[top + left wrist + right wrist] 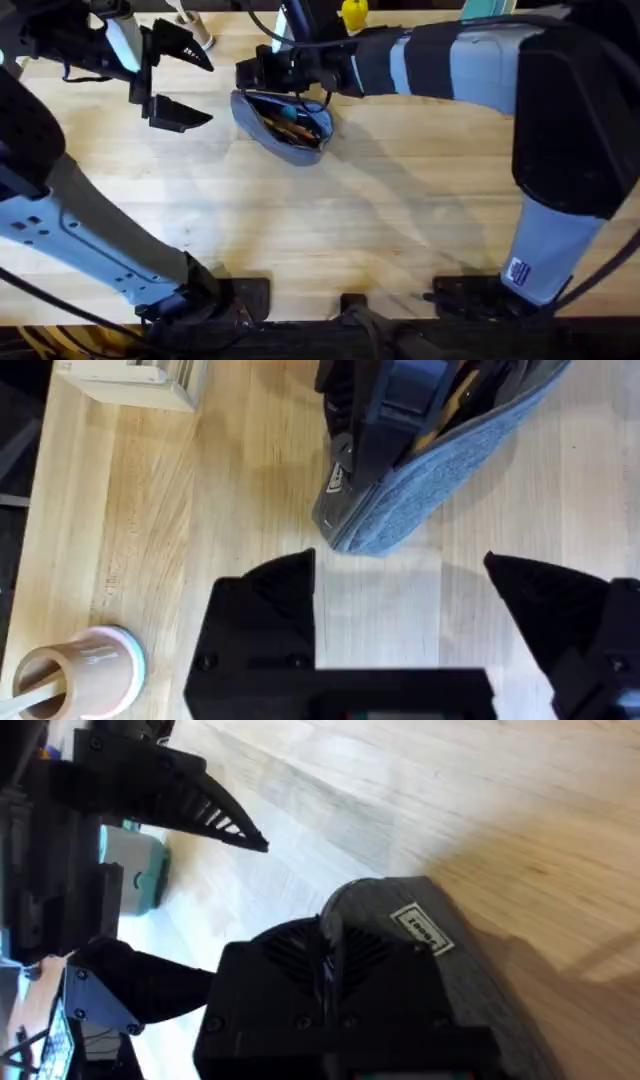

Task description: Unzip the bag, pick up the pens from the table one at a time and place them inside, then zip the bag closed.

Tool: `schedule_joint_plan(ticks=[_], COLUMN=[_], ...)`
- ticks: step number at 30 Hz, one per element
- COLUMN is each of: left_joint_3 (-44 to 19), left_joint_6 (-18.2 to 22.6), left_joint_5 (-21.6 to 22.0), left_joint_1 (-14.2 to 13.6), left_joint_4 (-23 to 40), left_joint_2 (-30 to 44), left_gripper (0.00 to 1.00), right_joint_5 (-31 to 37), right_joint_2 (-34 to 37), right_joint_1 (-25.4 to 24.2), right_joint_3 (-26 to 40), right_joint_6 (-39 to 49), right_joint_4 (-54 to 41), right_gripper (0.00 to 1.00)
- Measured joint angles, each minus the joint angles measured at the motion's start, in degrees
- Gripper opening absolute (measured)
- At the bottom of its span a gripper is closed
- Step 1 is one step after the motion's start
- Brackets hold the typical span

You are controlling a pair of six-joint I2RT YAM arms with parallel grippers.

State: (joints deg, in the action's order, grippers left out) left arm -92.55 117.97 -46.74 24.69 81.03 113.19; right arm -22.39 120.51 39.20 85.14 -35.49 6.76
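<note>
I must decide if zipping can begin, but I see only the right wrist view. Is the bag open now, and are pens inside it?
Observer: Yes. From overhead, the bag lies open, and orange pens lie inside it.
Operator: Where on the bag is my right pincer?
Observer: The right pincer is at the bag's far end, on the left side of the overhead view.
Operator: Is the left pincer touching the bag?
Observer: No. The left pincer is open and apart from the bag. In the left wrist view, bare table lies between its fingers.
</note>
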Motion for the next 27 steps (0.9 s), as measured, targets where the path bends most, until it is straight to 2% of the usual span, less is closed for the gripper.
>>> schedule_joint_plan(ticks=[12,21,27], left_joint_3=[-0.04,-0.09,-0.09], left_joint_6=[0.00,0.00,0.00], left_joint_5=[-0.37,-5.15,-6.71], left_joint_1=[-0.88,-3.05,-5.33], left_joint_4=[0.31,0.87,0.83], left_joint_2=[0.51,7.85,8.68], left_gripper=[0.993,0.993,0.993], right_joint_5=[-0.06,0.08,0.09], right_joint_2=[-2.87,-5.05,-5.05], right_joint_1=[0.00,0.17,0.56], right_joint_3=[0.00,0.00,0.00], right_joint_6=[12.08,16.51,17.00], right_joint_4=[-2.86,-4.20,-5.53], right_gripper=[0.030,0.031,0.031])
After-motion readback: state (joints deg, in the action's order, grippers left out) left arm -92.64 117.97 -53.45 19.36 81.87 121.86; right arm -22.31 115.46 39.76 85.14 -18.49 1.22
